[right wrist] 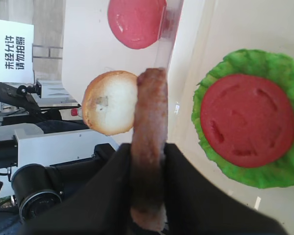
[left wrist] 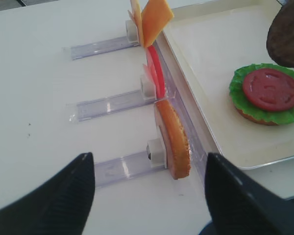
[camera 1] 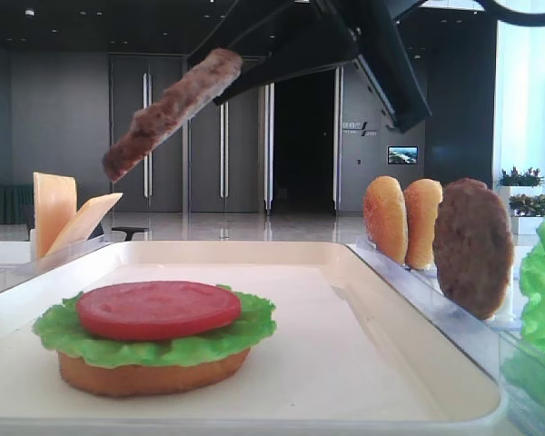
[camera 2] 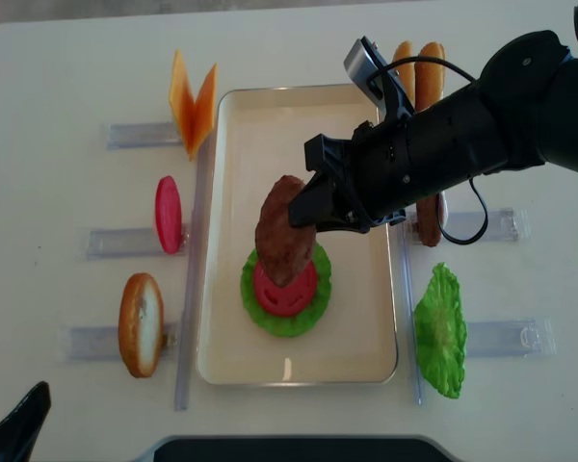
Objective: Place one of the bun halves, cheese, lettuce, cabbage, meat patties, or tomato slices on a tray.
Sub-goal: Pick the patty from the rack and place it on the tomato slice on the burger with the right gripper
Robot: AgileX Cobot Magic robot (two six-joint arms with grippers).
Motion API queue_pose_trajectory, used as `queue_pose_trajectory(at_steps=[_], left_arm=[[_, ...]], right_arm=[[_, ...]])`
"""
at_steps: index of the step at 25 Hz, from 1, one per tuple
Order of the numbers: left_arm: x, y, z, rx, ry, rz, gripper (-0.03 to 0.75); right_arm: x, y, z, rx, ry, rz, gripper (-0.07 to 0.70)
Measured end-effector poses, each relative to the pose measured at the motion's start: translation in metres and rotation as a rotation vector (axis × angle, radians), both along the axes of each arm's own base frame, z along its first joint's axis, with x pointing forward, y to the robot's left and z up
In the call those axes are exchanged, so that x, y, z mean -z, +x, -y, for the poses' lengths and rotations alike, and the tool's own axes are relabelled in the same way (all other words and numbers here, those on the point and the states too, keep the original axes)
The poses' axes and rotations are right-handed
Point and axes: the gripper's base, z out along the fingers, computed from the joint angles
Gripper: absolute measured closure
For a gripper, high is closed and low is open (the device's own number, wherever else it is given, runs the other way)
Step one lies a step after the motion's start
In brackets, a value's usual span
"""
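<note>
Your meat patty (camera 2: 284, 229) hangs tilted in the air above the tray (camera 2: 361, 318), clamped edge-on in the right end effector (camera 2: 320, 207). Right under it sits a stack: bun half (camera 1: 150, 372), lettuce (camera 2: 287, 320), tomato slice (camera 2: 291, 286) on top. Beside the tray, racks on the counter (camera 2: 58, 87) hold cheese (camera 2: 193, 101), another tomato slice (camera 2: 168, 214), buns and a second patty (camera 1: 472, 245). Your left end effector (left wrist: 149, 196) stands wide open over the left racks.
</note>
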Motion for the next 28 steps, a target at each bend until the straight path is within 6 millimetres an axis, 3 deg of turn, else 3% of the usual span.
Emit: queue_pose_trajectory(at_steps=[15,22,28], left_arm=[[0.000,0.000,0.000,0.000,0.000,0.000,0.181],[0.000,0.000,0.000,0.000,0.000,0.000,0.181],[0.000,0.000,0.000,0.000,0.000,0.000,0.181]], right_arm=[[0.001,0.003,0.000,0.021,-0.013,0.045,0.468],[0.007,-0.018,-0.018,-0.078,-0.024,0.058,0.468],[0.016,-0.023,-0.018,-0.090,-0.036,0.070,0.468]])
